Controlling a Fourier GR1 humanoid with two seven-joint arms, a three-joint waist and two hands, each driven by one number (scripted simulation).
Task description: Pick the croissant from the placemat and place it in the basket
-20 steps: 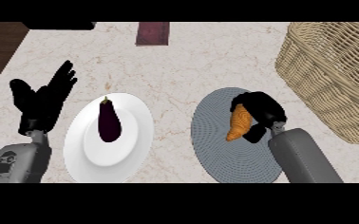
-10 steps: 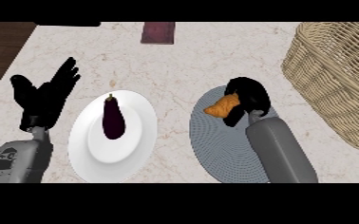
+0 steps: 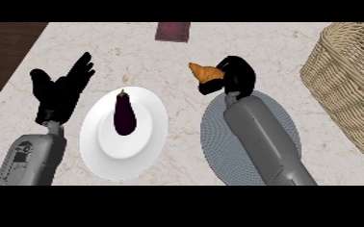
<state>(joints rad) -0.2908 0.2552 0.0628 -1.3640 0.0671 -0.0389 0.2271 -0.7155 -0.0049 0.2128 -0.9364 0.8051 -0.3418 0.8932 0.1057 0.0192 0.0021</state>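
Croissant (image 3: 204,72) is in your right hand (image 3: 238,77), fingers curled round it, over the counter just past the placemat (image 3: 213,146), well apart from the basket (image 3: 335,77). Your left hand (image 3: 60,91) rests open beside the plate (image 3: 96,158) with the eggplant (image 3: 124,118).

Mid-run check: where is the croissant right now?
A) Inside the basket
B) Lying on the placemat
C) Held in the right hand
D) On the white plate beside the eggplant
C: the right hand is curled round the croissant, which shows beyond the far edge of the placemat, well short of the basket. The plate carries only the eggplant.
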